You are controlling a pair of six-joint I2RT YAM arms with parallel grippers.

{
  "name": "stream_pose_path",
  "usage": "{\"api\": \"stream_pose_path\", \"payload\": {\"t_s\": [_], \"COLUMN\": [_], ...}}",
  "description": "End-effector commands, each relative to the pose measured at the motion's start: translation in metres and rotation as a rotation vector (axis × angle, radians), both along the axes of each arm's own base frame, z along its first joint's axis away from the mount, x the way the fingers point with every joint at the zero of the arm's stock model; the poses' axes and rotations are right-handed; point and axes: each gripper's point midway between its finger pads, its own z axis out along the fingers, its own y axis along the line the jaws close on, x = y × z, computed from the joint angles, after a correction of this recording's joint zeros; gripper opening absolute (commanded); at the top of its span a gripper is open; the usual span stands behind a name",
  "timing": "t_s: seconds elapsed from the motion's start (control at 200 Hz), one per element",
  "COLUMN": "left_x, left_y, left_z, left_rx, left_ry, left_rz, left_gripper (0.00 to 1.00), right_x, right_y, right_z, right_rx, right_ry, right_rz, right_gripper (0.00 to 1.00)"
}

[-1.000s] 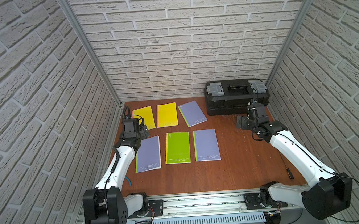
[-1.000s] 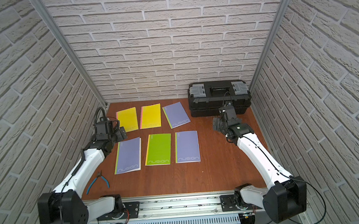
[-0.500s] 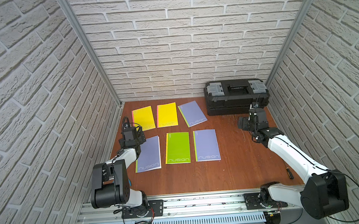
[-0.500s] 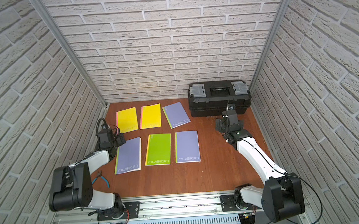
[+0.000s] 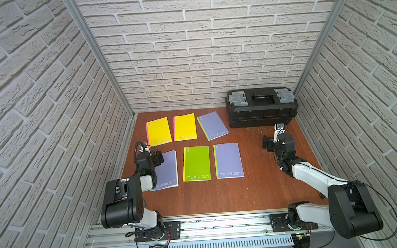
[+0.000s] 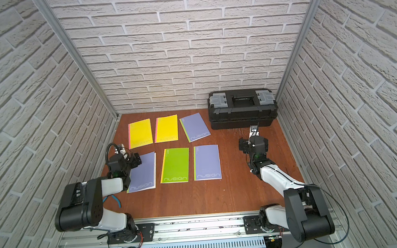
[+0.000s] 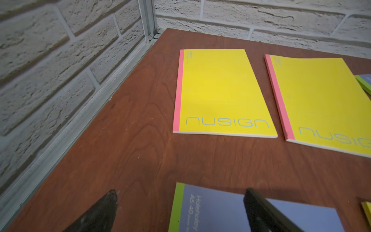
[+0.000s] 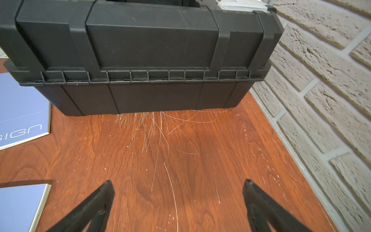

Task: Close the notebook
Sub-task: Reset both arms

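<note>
**Six covers shut, nothing held**

Six notebooks lie flat in two rows on the wooden table (image 5: 246,193), every one closed. The near-left purple notebook (image 5: 167,170) sits close to the table's left edge. The left gripper (image 5: 158,156) hangs over its far-left corner with the jaws spread wide and empty. In the left wrist view one finger (image 7: 261,209) stands above the purple cover and the other above bare wood outside the green spine. Whether either touches cannot be told.

Beside it in the near row are a green notebook (image 5: 196,163) and a second purple notebook (image 5: 228,161), close together but apart. The far row holds two yellow notebooks (image 5: 158,131) with pink spines. Next to them is a tilted purple notebook (image 5: 212,126), which lies just beside the black toolbox (image 5: 261,110) in the table's far right corner.

The right gripper (image 8: 178,183) hovers over bare wood in front of the toolbox, toward the right edge. Its jaws are wide apart and grip nothing. Fine pale strands lie on the wood there.
</note>
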Motion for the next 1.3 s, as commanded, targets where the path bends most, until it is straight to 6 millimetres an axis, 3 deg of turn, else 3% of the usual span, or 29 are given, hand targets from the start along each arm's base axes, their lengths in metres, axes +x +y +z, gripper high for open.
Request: {"api": "stream_pose_path", "payload": {"t_s": [0.0,0.135,0.265,0.335,0.395,0.525,0.78,1.295], "left_x": [0.014,0.026,0.026,0.026,0.026,0.026,0.029,0.029], "left_y": [-0.011,-0.03,-0.041,-0.04,-0.036,-0.032,-0.026,-0.027], "left_z": [0.036,0.028,0.02,0.019,0.021,0.02,0.018,0.017], "left_rx": [0.042,0.045,0.035,-0.002,-0.011,-0.011,0.065,0.071], "left_ry": [-0.174,-0.134,-0.132,-0.132,-0.156,-0.146,-0.105,-0.102], "left_rz": [-0.086,-0.196,-0.268,-0.287,-0.269,-0.249,-0.155,-0.154], "left_gripper": [0.98,0.98,0.98,0.98,0.98,0.98,0.98,0.98], "right_x": [0.012,0.014,0.008,0.007,0.003,0.02,0.019,0.019], "right_y": [0.003,0.005,0.007,0.01,0.008,0.004,0.006,0.005], "right_z": [0.008,-0.007,-0.022,-0.027,-0.034,-0.037,-0.038,-0.037], "right_rx": [-0.017,-0.02,-0.004,-0.002,0.0,0.007,0.011,0.009], "right_ry": [-0.109,-0.128,-0.19,-0.252,-0.205,-0.137,-0.137,-0.138], "right_rz": [0.044,0.075,0.1,0.121,0.11,0.086,0.097,0.096], "right_gripper": [0.99,0.99,0.99,0.99,0.99,0.99,0.99,0.99]}}
